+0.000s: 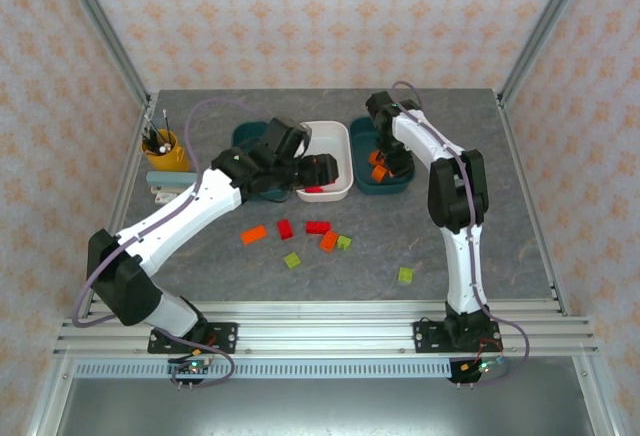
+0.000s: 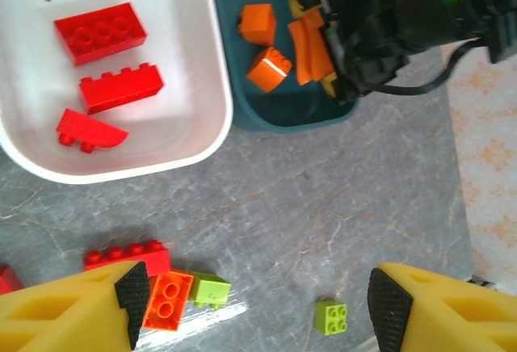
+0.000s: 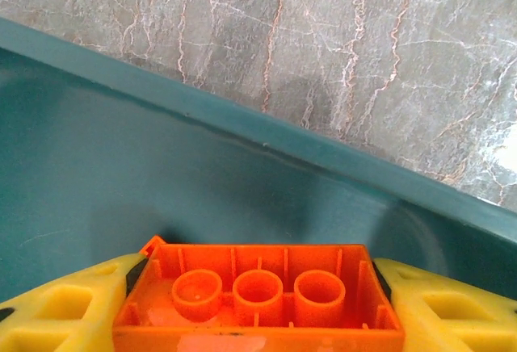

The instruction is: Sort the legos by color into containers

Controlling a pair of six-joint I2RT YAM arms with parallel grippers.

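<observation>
Grey marbled table: in the teal tray right of the white tray, an orange brick sits between the right gripper jaws; whether they grip it I cannot tell. This looks like the drop-off. Next, the left gripper, jaws spread and empty, needs a red brick lying in front of the white tray.

text: none legible | labels: none legible | red brick studs: seemingly unmarked, view blurred

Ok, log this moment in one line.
left gripper: open, empty | right gripper: orange brick between jaws, grip unclear, over teal tray | white tray: three red bricks
</observation>
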